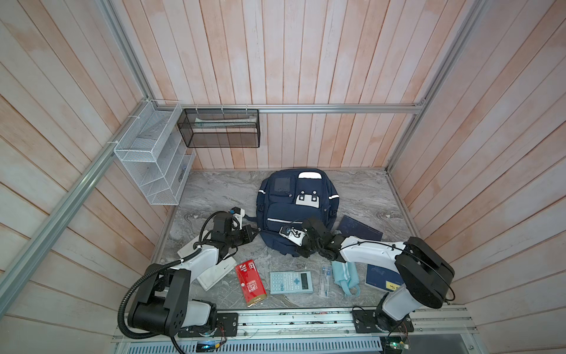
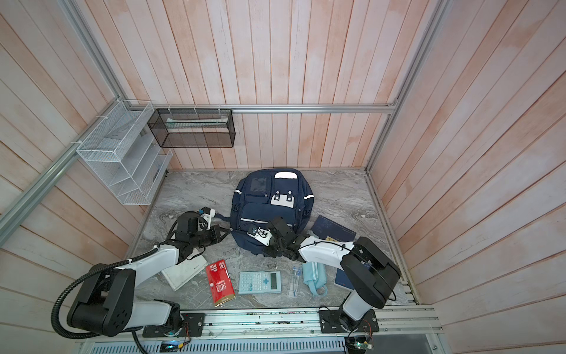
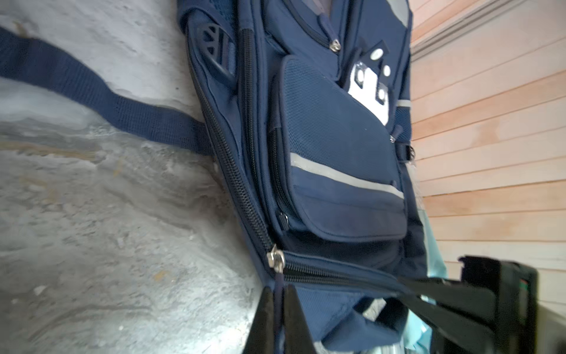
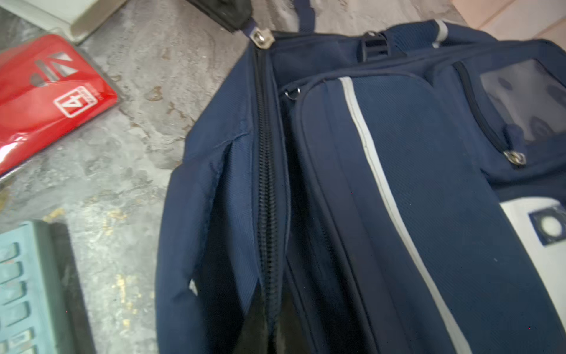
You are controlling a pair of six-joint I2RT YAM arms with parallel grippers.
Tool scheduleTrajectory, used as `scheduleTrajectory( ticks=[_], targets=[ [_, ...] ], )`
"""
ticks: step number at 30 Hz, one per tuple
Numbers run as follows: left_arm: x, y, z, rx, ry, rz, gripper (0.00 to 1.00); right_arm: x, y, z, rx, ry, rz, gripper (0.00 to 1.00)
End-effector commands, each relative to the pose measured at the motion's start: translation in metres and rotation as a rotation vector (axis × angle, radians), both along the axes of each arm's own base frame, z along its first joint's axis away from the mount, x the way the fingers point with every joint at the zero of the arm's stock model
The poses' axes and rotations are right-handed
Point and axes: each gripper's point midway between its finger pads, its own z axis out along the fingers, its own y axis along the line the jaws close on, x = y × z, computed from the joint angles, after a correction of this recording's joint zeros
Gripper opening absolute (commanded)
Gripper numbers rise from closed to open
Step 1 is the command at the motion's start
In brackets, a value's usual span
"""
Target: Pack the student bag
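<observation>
Opening step, I judge. The large navy-blue fabric student bag (image 1: 294, 208) lies pockets-up in the middle of the grey marbled surface (image 1: 214, 196), with its long axis running from the robot toward the back wall. The left gripper (image 3: 277, 295) jaws pinch the silver zipper pull (image 3: 276, 260). The right gripper (image 3: 404, 283) jaws are pressed together on the bag's near edge. The next move calls for the 2 arms to pull against each other and slide the zipper open.

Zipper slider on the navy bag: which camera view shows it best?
The left wrist view: the zipper slider is close and sharp, its pull pinched in the left tool. The right wrist view shows the slider near the frame edge. In both top views it is too small to see.
</observation>
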Motion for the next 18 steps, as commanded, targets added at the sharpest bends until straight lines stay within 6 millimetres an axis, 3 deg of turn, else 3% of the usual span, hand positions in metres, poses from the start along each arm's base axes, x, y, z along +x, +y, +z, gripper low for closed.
scheduleTrajectory(
  ticks=[1,5,6,9,12,15,18],
  targets=[
    [0.02,0.025,0.021,0.11,-0.125,0.145,0.0,0.03,-0.07,-0.02,-0.152,0.001,-0.221,0.0],
    [-0.025,-0.016,0.026,0.086,-0.11,0.046,0.0,0.058,-0.09,-0.024,-0.205,-0.052,-0.328,0.01],
    [-0.036,-0.021,0.027,0.058,-0.102,0.037,0.0,0.065,-0.099,-0.026,-0.219,-0.059,-0.366,0.08],
    [-0.06,-0.032,0.025,0.014,-0.091,0.016,0.0,0.074,-0.108,-0.019,-0.201,-0.083,-0.423,0.46],
    [-0.064,-0.04,0.019,0.016,-0.084,-0.01,0.0,0.058,-0.082,0.009,-0.075,-0.115,-0.333,0.61],
    [-0.056,-0.045,0.019,0.029,-0.089,-0.025,0.0,0.026,-0.041,0.038,0.086,-0.116,-0.15,0.62],
    [-0.048,-0.051,0.027,0.017,-0.108,-0.033,0.0,-0.007,-0.002,0.047,0.166,-0.095,0.023,0.62]
  ],
)
